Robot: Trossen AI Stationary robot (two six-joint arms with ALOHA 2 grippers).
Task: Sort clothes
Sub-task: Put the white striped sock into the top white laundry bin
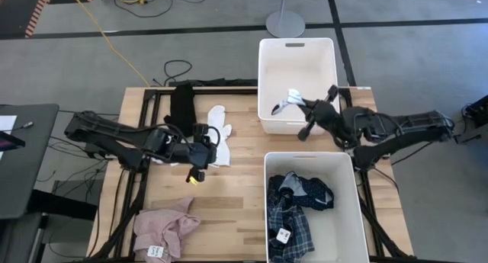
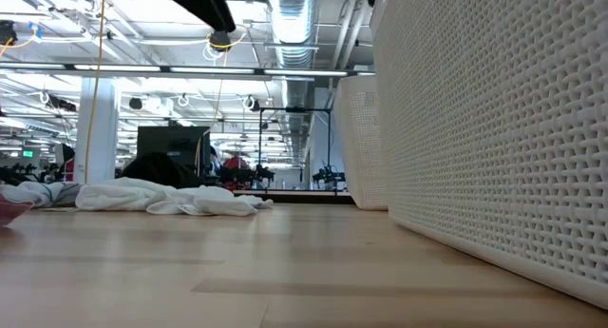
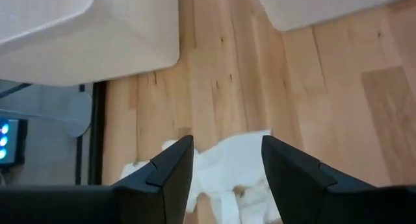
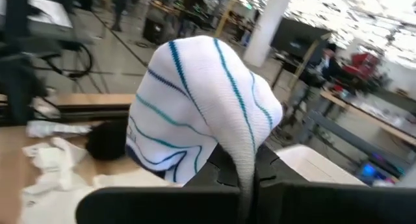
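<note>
While the striped sock [image 4: 195,113] hangs clamped in the right gripper [image 1: 303,105] above the far white bin [image 1: 324,49], sorting stands roughly half complete, judging by what is binned and what is loose. That bin appears to hold nothing else. The near white bin [image 1: 352,232], at the worktop's near right corner, already contains the blue plaid shirt [image 1: 291,231] and the navy dotted piece [image 1: 309,190].

Four items are left on the worktop [image 1: 236,194]:
- the white socks [image 1: 219,135], near the middle of the left half;
- the black piece [image 1: 182,105], just beside them at the far edge;
- a grey-and-white piece, left of the white socks, partly under the left arm;
- the pink piece [image 1: 164,229], at the near left corner.

The left gripper [image 3: 226,160] hovers over the white socks with fingers spread and nothing between them, so these are judged the next pick. The striped sock is not yet released.
</note>
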